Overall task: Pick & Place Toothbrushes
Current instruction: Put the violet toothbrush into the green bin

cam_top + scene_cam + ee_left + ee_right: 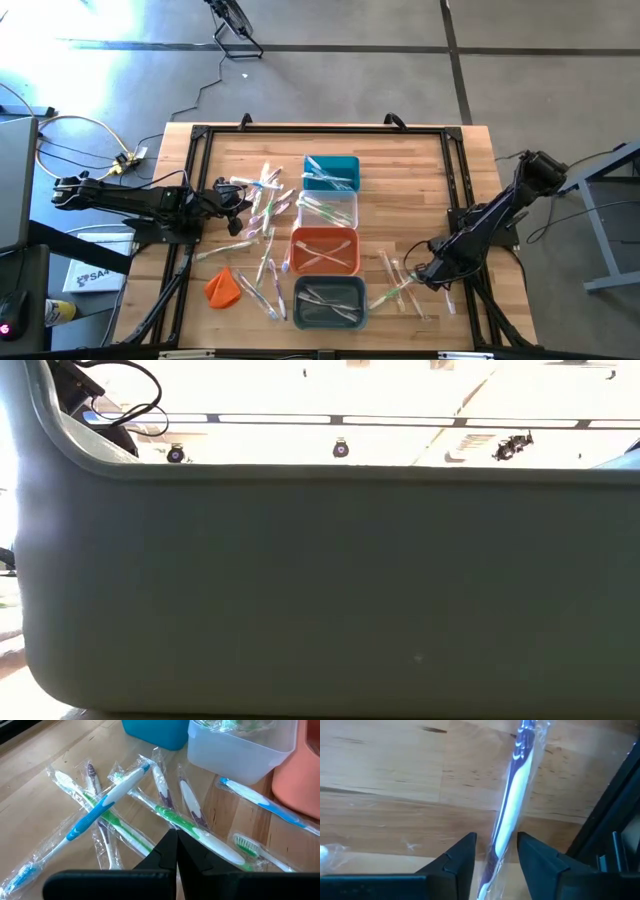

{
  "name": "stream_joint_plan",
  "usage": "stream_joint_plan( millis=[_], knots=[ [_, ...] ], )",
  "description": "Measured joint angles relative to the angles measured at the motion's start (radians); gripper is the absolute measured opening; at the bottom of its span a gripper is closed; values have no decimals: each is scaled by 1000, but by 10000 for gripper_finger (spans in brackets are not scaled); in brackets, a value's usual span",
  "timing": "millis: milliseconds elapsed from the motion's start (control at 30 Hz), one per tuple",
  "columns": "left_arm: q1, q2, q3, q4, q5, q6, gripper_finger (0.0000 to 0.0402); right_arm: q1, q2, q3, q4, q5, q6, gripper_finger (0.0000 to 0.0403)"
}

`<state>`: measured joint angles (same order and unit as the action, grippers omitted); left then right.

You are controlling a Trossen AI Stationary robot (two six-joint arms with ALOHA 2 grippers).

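Wrapped toothbrushes lie flat on the wooden table: a loose pile (262, 215) left of the bins and a few (392, 270) right of them. My right gripper (425, 275) points down at the right group. It is open, and its fingers (462, 857) stand on either side of a purple-and-white toothbrush (517, 775) without visibly touching it. My left gripper (240, 197) is shut and holds nothing. It hovers over the left pile, where blue, green and purple brushes (107, 802) cross each other.
Four bins stand in a column at the table's middle: teal (343, 163), clear (350, 203), orange (300, 240) and grey (300, 290), each with toothbrushes inside. An orange lump (222, 287) lies near the front left. The grey bin's wall (320, 590) fills the low view.
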<state>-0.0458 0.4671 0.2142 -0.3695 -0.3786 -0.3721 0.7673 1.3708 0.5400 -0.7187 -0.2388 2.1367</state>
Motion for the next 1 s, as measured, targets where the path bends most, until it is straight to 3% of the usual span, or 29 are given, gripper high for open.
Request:
stream_joint_plan(
  millis=[433, 900, 1000],
  knots=[
    [0, 0, 0, 0, 0, 0, 0, 1, 0, 0, -4, 51, -12, 15],
    [0, 0, 0, 0, 0, 0, 0, -13, -50, -6, -17, 67, -20, 15],
    [0, 0, 0, 0, 0, 0, 0, -26, -76, -8, -52, 128, -21, 15]
  ],
)
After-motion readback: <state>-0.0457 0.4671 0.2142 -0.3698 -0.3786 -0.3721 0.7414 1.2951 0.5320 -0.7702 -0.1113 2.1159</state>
